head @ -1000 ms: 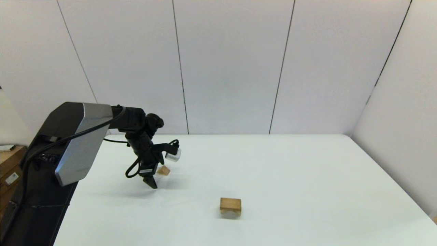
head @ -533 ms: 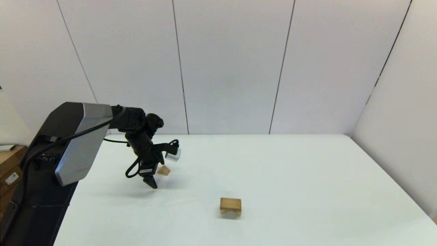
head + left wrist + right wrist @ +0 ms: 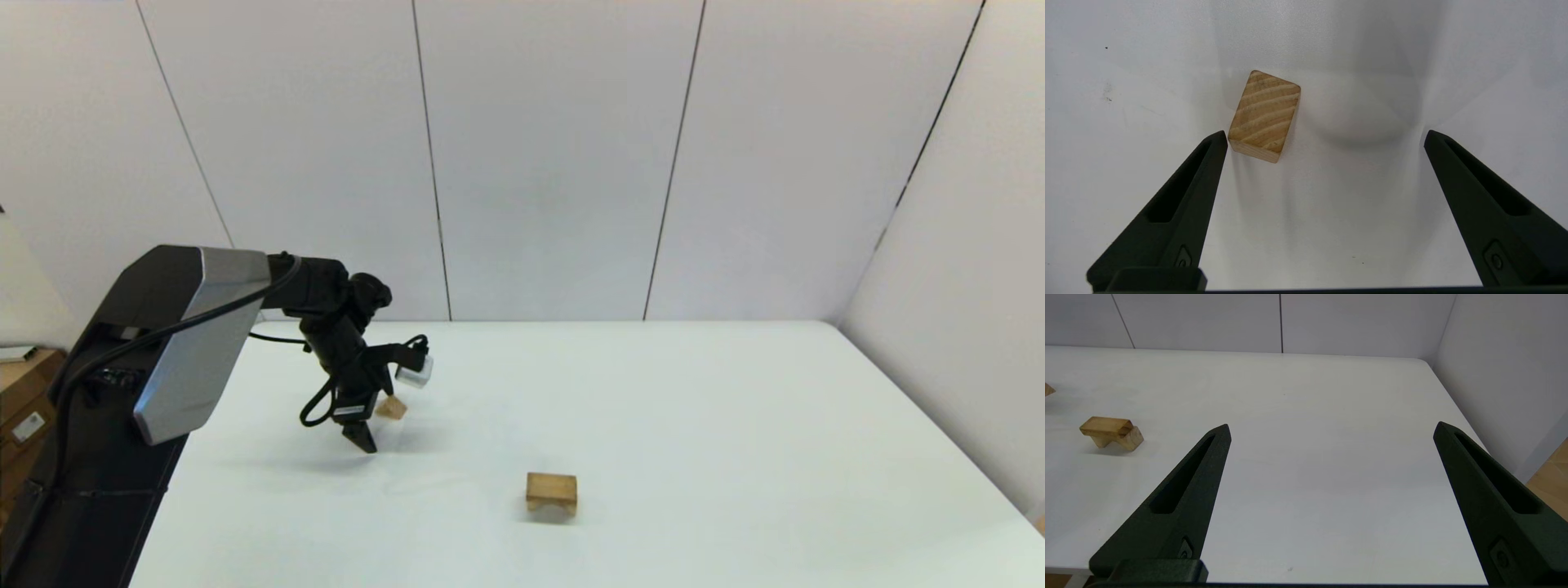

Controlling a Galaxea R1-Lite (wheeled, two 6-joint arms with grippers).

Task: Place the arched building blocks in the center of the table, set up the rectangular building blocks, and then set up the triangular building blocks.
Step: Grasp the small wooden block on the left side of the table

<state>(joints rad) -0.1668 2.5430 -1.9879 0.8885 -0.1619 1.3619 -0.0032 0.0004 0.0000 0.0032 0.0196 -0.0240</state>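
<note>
Bench (image 3: 694,425): plain white, pale panelled walls behind.
Arched block (image 3: 552,493): light wood, standing mid-bench.
Rectangular block (image 3: 1264,116): striped grain (lying flat), beneath left gripper (image 3: 1325,136), fingers spread wide.
Right gripper (image 3: 1331,428): open, parked.

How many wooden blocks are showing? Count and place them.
2: an arched block near the table's middle, a flat block by the left gripper. Another may be hidden behind it.

The left arm reaches over the table's left side, its wrist bent down, and the left gripper (image 3: 1323,136) points at the surface with fingers spread wide; the right gripper (image 3: 1331,428) sits parked near the front edge, also spread
</note>
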